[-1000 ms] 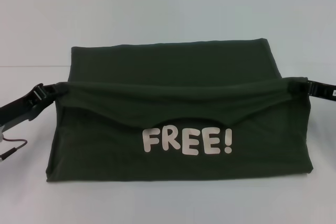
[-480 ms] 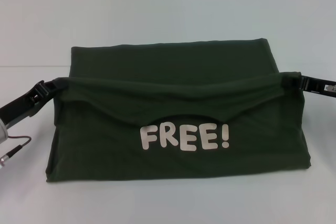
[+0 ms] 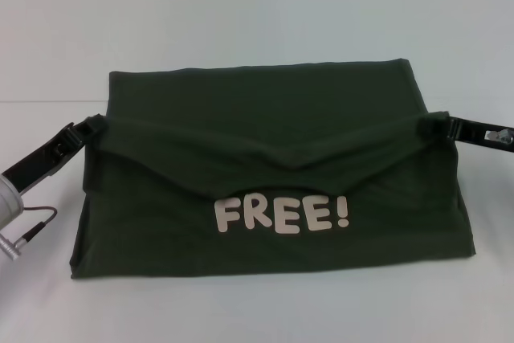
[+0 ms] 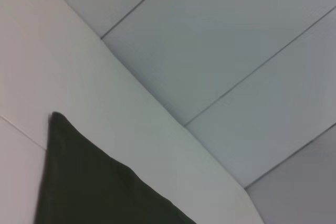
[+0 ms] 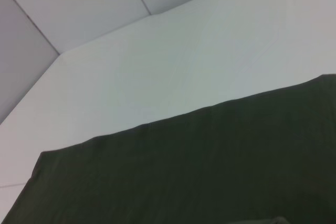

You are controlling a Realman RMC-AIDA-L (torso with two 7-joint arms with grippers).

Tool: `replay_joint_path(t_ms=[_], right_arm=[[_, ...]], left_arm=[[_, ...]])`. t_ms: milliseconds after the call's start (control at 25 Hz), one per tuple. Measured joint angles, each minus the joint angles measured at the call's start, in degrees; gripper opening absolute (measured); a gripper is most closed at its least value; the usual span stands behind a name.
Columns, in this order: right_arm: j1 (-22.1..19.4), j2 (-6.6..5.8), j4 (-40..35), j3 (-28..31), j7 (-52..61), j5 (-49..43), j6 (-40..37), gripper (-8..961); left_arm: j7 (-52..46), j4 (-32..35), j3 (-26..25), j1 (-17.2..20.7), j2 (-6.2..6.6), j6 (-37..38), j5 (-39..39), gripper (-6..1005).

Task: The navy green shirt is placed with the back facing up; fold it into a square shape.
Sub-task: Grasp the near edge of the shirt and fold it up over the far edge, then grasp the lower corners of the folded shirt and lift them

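1. Two grippers are at work. Left gripper [image 3: 90, 128] is pinched on the left end of a raised fold of the navy green shirt [image 3: 265, 102].
2. The shirt is spread across the middle of the white table [image 3: 257, 6]; cream "FREE!" lettering [image 3: 283, 214] is shown just below the lifted flap.
3. Right gripper [image 3: 438, 124] is clamped on the fold's right end.
4. Judged partway: the fold is not yet laid flat; squaring remains.

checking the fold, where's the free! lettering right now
In the head view the FREE! lettering sits centred on the near half of the navy green shirt, just below the sagging edge held up between the left gripper and right gripper.
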Motion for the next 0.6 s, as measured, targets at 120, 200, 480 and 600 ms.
replay_joint_path(t_ms=[120,200,480,600], right_arm=[[0.20,-0.18,0.65,-0.57,0.19,0.01,0.15,166],[0.19,-0.22,0.66,-0.48,0.20,0.03,0.33,210],[-1.28,-0.55,0.70,-0.14,0.22,0.20,0.49,405],[-2.80,-0.79,0.28,-0.09,0.21,1.32,-0.09,515]], left_arm=[[0.58,-0.34,0.09,0.00,-0.52,-3.10,-0.82,44],[0.54,-0.84,0.09,-0.05,-0.52,-4.00,-0.83,110],[0.31,-2.32,-0.16,0.35,0.18,-4.64,-1.21,368],[-1.14,-2.36,0.15,1.34,1.10,-2.09,-1.24,497]])
